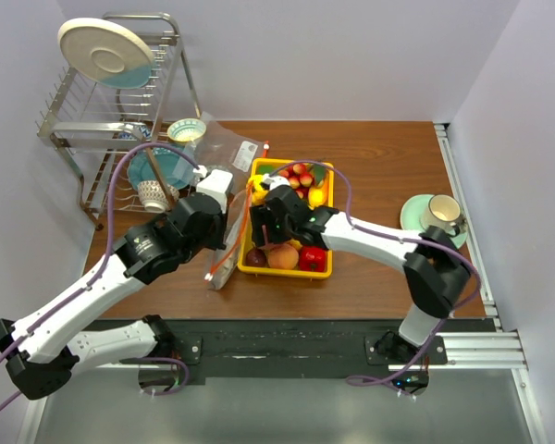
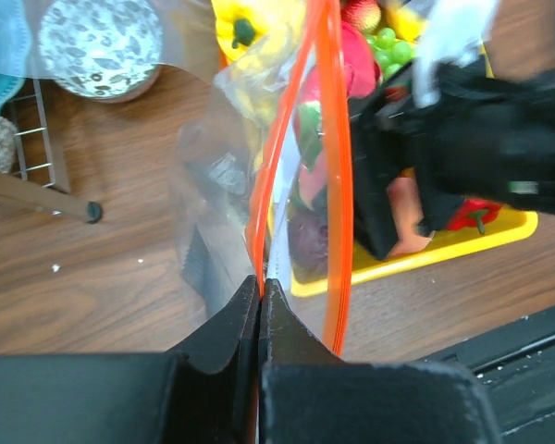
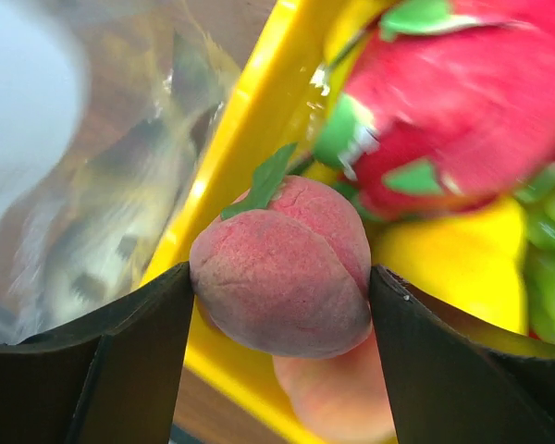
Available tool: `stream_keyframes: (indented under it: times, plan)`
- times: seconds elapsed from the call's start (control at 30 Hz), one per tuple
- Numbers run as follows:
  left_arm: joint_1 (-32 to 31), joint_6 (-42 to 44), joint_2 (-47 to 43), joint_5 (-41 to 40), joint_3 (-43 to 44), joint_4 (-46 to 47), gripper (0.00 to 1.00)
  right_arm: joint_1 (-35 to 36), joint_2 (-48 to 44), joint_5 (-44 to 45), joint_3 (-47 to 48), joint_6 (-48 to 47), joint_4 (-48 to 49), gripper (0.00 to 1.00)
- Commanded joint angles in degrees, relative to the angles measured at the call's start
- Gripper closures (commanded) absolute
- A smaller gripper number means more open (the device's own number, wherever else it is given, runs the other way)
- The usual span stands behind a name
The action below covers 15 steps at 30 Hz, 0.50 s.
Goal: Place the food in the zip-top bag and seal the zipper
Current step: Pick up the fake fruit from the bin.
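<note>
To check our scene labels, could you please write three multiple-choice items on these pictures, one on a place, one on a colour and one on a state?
1. Where does the cup stand?
A. on a saucer near the table's right edge
B. in the dish rack
C. in the yellow tray

2. What colour is the zip-top bag's zipper?
A. blue
B. orange-red
C. white

3. What are the right jaws doing?
A. standing open, empty
B. pinching the bag
C. closed on a peach

Answers: 1 A, the top view shows it on its green saucer at the right; 2 B, the left wrist view shows an orange-red strip; 3 C, the peach sits pressed between both jaws.
</note>
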Motion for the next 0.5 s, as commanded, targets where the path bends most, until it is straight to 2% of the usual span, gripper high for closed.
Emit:
stream_keyframes:
  times: [0.0,0.17,0.33,0.47]
  plan:
    - [0.37,-0.73,0.05,3.07,-1.40,5.69,1.00,-0.20,-12.86,3.59,-0.98,-1.04,-1.17,0.38]
    - [0.28,-1.17,0.84,4.92,-2.45,7.98,1.00,-0.20,-22.35,0.88,-4.75,-2.88,-0.03,0.39]
    - [0.28,-1.34,1.19,6.67,-3.34,10.00,1.00,-0.20,-33.16,-6.51,-13.28,-4.38,14.26,0.39]
    - [0.28,-1.96,1.63,6.68,-2.11,9.21,1.00,-0.20,-33.18,-11.95,-14.96,-3.07,19.74,0.39]
